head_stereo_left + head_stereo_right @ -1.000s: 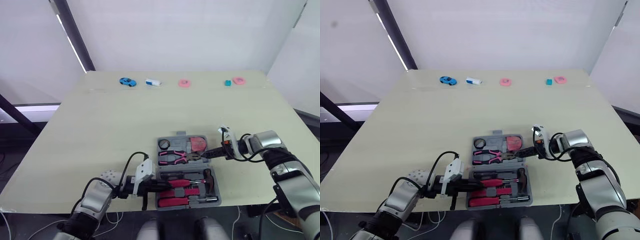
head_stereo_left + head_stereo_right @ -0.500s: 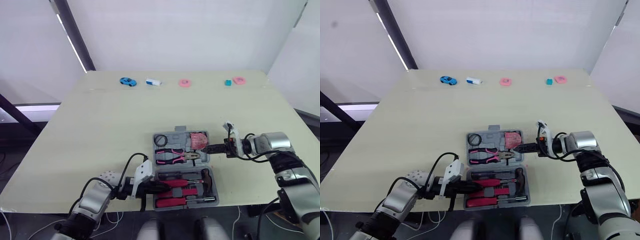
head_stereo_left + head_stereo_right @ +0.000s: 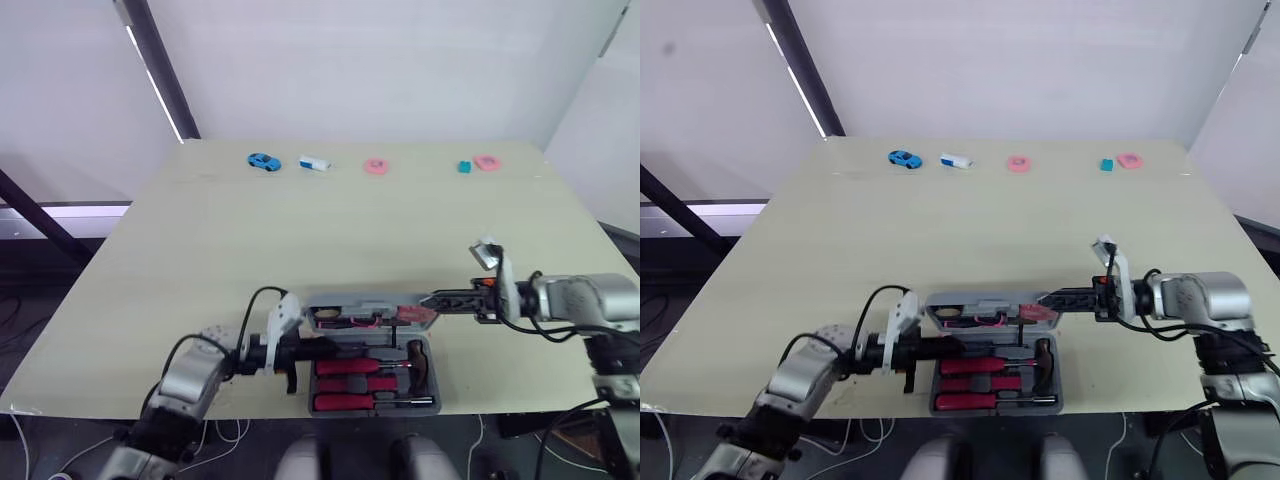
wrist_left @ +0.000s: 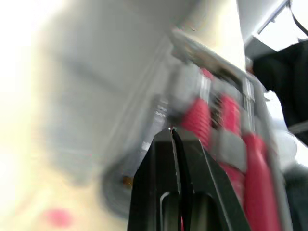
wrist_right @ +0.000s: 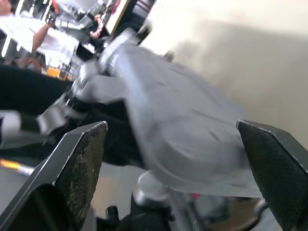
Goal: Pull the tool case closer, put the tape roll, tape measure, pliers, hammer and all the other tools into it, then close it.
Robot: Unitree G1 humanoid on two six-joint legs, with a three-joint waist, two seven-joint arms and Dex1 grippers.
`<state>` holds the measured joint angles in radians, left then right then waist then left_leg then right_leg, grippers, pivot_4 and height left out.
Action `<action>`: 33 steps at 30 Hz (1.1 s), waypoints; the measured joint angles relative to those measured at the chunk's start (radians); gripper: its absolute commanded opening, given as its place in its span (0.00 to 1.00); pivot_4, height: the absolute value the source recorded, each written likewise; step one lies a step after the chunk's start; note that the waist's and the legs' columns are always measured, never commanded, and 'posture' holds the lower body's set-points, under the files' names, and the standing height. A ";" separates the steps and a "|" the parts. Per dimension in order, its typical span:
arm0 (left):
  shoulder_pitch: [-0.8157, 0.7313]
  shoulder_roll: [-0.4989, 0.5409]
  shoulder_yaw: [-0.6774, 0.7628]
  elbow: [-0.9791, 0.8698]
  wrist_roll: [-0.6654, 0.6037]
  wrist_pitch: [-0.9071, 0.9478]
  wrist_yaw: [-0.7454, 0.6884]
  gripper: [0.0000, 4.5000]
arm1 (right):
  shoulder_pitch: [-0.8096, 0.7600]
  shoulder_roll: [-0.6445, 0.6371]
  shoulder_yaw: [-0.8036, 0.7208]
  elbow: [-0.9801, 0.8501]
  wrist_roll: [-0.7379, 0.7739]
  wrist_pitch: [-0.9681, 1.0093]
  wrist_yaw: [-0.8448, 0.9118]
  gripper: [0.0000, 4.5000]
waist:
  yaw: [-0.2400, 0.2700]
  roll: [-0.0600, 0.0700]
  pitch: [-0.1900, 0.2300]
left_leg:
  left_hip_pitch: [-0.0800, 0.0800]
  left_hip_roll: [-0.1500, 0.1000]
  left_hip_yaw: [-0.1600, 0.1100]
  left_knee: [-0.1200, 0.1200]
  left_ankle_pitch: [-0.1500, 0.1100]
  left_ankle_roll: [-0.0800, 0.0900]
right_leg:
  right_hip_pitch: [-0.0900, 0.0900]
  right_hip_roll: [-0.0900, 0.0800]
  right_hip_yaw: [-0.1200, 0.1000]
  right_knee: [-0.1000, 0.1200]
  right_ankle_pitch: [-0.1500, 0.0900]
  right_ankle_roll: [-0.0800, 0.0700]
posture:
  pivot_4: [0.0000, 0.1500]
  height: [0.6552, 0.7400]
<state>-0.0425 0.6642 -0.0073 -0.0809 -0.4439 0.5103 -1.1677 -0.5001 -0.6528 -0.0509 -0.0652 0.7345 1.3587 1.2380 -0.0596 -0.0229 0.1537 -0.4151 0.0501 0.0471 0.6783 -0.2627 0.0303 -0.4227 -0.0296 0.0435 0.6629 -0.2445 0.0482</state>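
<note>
The grey tool case [image 3: 372,388] lies between my two grippers, its lid [image 3: 358,299] tilted about halfway up over a base packed with pink-handled tools [image 3: 350,367]. My right gripper [image 3: 428,298] has its fingers spread wide with the lid's edge between them. My left gripper [image 4: 173,134], fingers pressed together, reaches in over the left part of the base. Well beyond both grippers, a blue toy car [image 3: 263,161] rests on the pale table [image 3: 300,230], with white walls behind.
</note>
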 measured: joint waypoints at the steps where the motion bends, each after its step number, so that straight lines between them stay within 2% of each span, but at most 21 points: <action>1: 0.168 0.081 0.110 -0.084 -0.052 0.027 -0.035 0.02 | 0.069 -0.037 -0.024 -0.059 0.039 0.030 -0.001 1.00 | -0.015 -0.006 -0.001 | 0.002 0.003 -0.003 -0.007 -0.001 0.000 | -0.001 -0.001 0.003 -0.002 0.000 -0.001 | 1.00 1.00; 2: 0.296 0.140 0.207 -0.099 -0.072 0.052 -0.054 0.02 | 0.122 -0.073 -0.056 -0.093 0.056 0.052 -0.013 1.00 | -0.016 -0.005 0.000 | 0.002 0.002 -0.004 -0.009 -0.001 -0.001 | -0.001 -0.002 0.001 -0.003 -0.002 -0.003 | 1.00 1.00; 3: 0.341 0.159 0.255 -0.098 -0.075 0.061 -0.059 0.02 | 0.146 -0.088 -0.073 -0.108 0.064 0.061 -0.019 1.00 | -0.011 -0.003 0.001 | 0.001 0.001 -0.005 -0.009 -0.001 -0.001 | -0.003 -0.002 -0.001 -0.002 -0.003 -0.003 | 1.00 1.00; 4: 0.366 0.168 0.345 -0.112 -0.116 0.080 -0.058 0.02 | 0.207 -0.106 -0.098 -0.187 0.090 0.055 -0.033 1.00 | 0.018 0.003 0.003 | -0.001 -0.004 -0.009 -0.010 -0.001 -0.001 | -0.005 -0.005 -0.004 0.000 -0.003 -0.003 | 1.00 1.00; 6: 0.360 0.164 0.390 -0.144 -0.153 0.090 -0.054 0.02 | 0.244 -0.102 -0.089 -0.263 0.117 0.046 -0.039 1.00 | 0.044 0.006 0.003 | -0.001 -0.005 -0.012 -0.009 -0.001 -0.001 | -0.004 -0.005 -0.006 0.000 -0.004 -0.003 | 1.00 1.00; 9: 0.356 0.127 0.397 -0.185 -0.210 0.112 -0.029 0.02 | 0.334 -0.107 -0.096 -0.357 0.119 -0.042 -0.068 1.00 | 0.057 0.004 0.003 | 0.002 -0.006 -0.010 -0.003 0.000 -0.001 | 0.002 -0.006 -0.005 -0.002 -0.006 -0.001 | 1.00 1.00; 12: 0.320 0.061 0.388 -0.222 -0.235 0.117 0.040 0.02 | 0.406 -0.073 -0.099 -0.410 0.030 -0.237 -0.106 1.00 | 0.053 0.002 0.004 | 0.002 -0.006 -0.009 0.001 0.000 -0.001 | 0.003 -0.007 -0.004 -0.003 -0.005 0.002 | 1.00 1.00; 13: 0.280 -0.013 0.379 -0.270 -0.244 0.099 0.129 0.02 | 0.436 0.040 -0.125 -0.434 -0.024 -0.479 -0.130 1.00 | 0.046 0.000 0.003 | 0.002 -0.006 -0.010 0.001 0.000 -0.001 | 0.004 -0.005 -0.003 -0.001 -0.003 0.000 | 1.00 1.00; 15: 0.268 -0.037 0.379 -0.280 -0.246 0.085 0.158 0.02 | 0.446 0.054 -0.125 -0.435 -0.049 -0.568 -0.129 1.00 | 0.045 0.000 0.003 | 0.002 -0.006 -0.010 0.001 0.000 -0.001 | 0.004 -0.004 -0.003 -0.001 -0.001 0.002 | 1.00 1.00; 16: 0.231 -0.097 0.369 -0.288 -0.250 0.060 0.199 0.02 | 0.451 0.071 -0.110 -0.413 -0.120 -0.714 -0.127 1.00 | 0.047 0.001 0.003 | 0.002 -0.008 -0.010 0.000 0.000 -0.001 | 0.004 -0.004 -0.003 -0.001 -0.001 0.002 | 1.00 1.00; 19: 0.171 -0.125 0.323 -0.296 -0.226 0.030 0.253 0.02 | 0.428 0.067 -0.058 -0.331 -0.216 -0.879 -0.107 1.00 | 0.050 0.000 0.003 | 0.003 -0.010 -0.011 0.001 0.000 -0.001 | 0.006 -0.004 -0.003 -0.001 -0.001 0.002 | 1.00 1.00; 21: 0.135 -0.127 0.277 -0.300 -0.206 0.014 0.265 0.14 | 0.413 0.057 -0.022 -0.262 -0.270 -0.977 -0.083 1.00 | 0.049 0.000 0.003 | 0.003 -0.011 -0.011 0.002 0.000 -0.001 | 0.007 -0.004 -0.003 -0.001 -0.001 0.002 | 1.00 1.00; 22: 0.134 -0.126 0.272 -0.299 -0.206 0.013 0.265 0.14 | 0.412 0.056 -0.021 -0.257 -0.274 -0.984 -0.080 1.00 | 0.049 0.000 0.003 | 0.003 -0.011 -0.011 0.002 0.000 -0.001 | 0.007 -0.004 -0.003 -0.001 -0.001 0.002 | 1.00 1.00; 23: 0.120 -0.118 0.241 -0.293 -0.205 0.017 0.257 0.20 | 0.401 0.037 -0.012 -0.205 -0.302 -1.052 -0.058 1.00 | 0.048 0.000 0.003 | 0.003 -0.011 -0.011 0.002 0.000 -0.001 | 0.007 -0.004 -0.003 -0.002 -0.001 0.002 | 1.00 1.00; 30: 0.095 -0.055 0.195 -0.280 -0.208 0.044 0.238 0.95 | 0.443 -0.085 -0.067 -0.033 -0.349 -1.273 0.033 1.00 | 0.049 0.001 0.004 | 0.003 -0.010 -0.011 0.001 0.000 -0.001 | 0.007 -0.003 -0.004 -0.001 -0.001 0.001 | 1.00 1.00; 31: 0.112 -0.041 0.203 -0.279 -0.208 0.045 0.236 0.99 | 0.473 -0.102 -0.090 -0.023 -0.347 -1.294 0.043 1.00 | 0.049 0.001 0.004 | 0.003 -0.010 -0.011 0.001 0.000 -0.001 | 0.007 -0.003 -0.004 -0.001 -0.001 0.001 | 1.00 1.00; 33: 0.152 -0.015 0.225 -0.276 -0.208 0.047 0.233 0.99 | 0.529 -0.126 -0.136 -0.006 -0.339 -1.317 0.053 1.00 | 0.049 0.001 0.004 | 0.003 -0.010 -0.012 0.000 0.000 -0.001 | 0.007 -0.003 -0.003 -0.002 -0.001 0.001 | 1.00 1.00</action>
<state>0.1098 0.6491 0.2180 -0.3567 -0.6517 0.5569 -0.9350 0.0288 -0.7792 -0.1869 -0.0717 0.3951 0.0418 1.2915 -0.0105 -0.0222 0.1574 -0.4119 0.0404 0.0356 0.6787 -0.2629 0.0292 -0.4160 -0.0327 0.0402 0.6611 -0.2454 0.0496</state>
